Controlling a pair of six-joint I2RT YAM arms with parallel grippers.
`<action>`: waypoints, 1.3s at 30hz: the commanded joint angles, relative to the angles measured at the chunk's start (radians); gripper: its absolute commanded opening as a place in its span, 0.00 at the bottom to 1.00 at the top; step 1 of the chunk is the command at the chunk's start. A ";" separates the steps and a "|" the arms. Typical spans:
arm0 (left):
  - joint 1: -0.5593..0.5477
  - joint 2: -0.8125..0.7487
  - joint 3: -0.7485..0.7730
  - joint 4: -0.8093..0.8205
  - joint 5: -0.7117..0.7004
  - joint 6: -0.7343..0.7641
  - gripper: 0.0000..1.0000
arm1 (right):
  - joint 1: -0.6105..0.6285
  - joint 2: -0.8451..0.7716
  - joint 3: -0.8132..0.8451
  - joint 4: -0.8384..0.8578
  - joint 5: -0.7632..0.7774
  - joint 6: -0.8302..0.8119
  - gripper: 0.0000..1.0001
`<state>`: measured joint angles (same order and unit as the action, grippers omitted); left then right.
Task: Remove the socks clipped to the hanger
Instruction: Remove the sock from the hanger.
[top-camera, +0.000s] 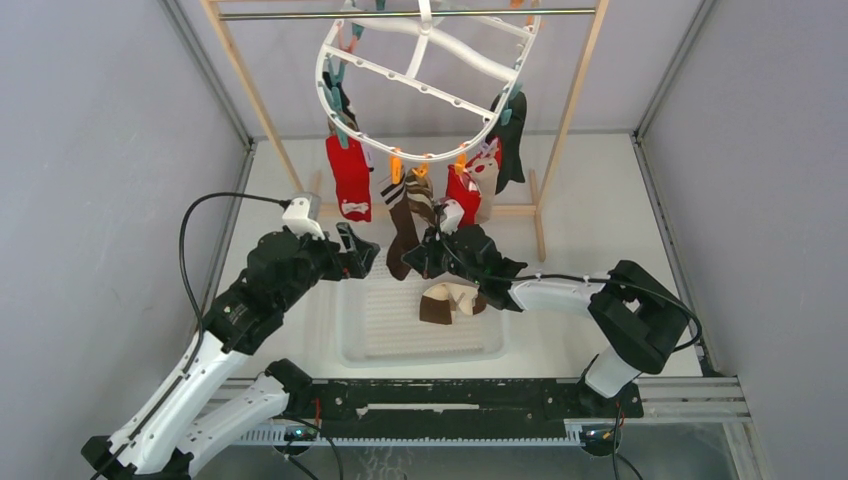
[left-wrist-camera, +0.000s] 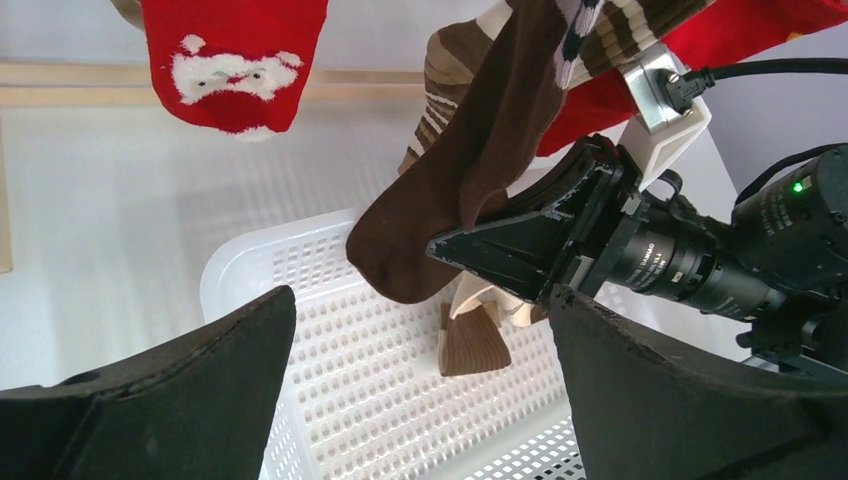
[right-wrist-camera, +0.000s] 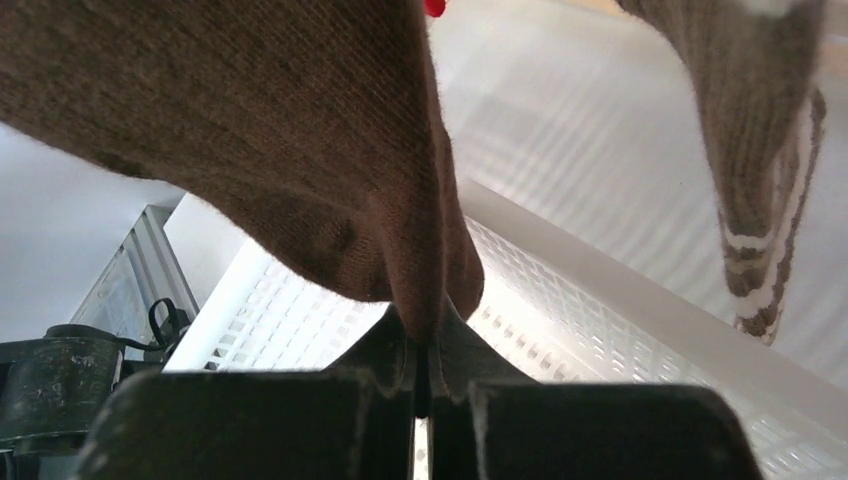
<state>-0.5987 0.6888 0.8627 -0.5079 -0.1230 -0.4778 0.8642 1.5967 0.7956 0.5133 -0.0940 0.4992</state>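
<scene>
Right gripper (right-wrist-camera: 425, 335) is clamped tight, its jaws pinched on the toe end of the dark brown sock (top-camera: 403, 240). That sock hangs from an orange clip (top-camera: 396, 170) at the 6 o'clock edge of the white oval hanger (top-camera: 420, 85), up at 12 o'clock in the overhead view. Left gripper (top-camera: 362, 250) sits at the sock's 9 o'clock, jaws spread wide, gripping nothing. A red Santa sock (top-camera: 349, 178) dangles at the frame's 7 o'clock, and a brown striped sock (right-wrist-camera: 770, 200) hangs just beside the held one. Below, the white perforated basket (top-camera: 390, 325) holds a brown and cream sock (top-camera: 448, 300) just right of its middle.
</scene>
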 joint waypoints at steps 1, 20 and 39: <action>0.007 0.025 0.050 0.014 0.028 0.038 1.00 | 0.012 -0.063 0.042 -0.001 -0.002 -0.019 0.00; 0.066 0.227 0.340 0.069 0.154 0.081 1.00 | 0.067 -0.142 0.018 -0.067 0.033 -0.021 0.00; 0.122 0.341 0.416 0.229 0.339 0.155 1.00 | 0.078 -0.204 -0.030 -0.081 0.006 -0.015 0.00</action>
<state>-0.5095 1.0161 1.2087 -0.3630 0.1230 -0.3695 0.9367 1.4425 0.7708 0.4099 -0.0666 0.4957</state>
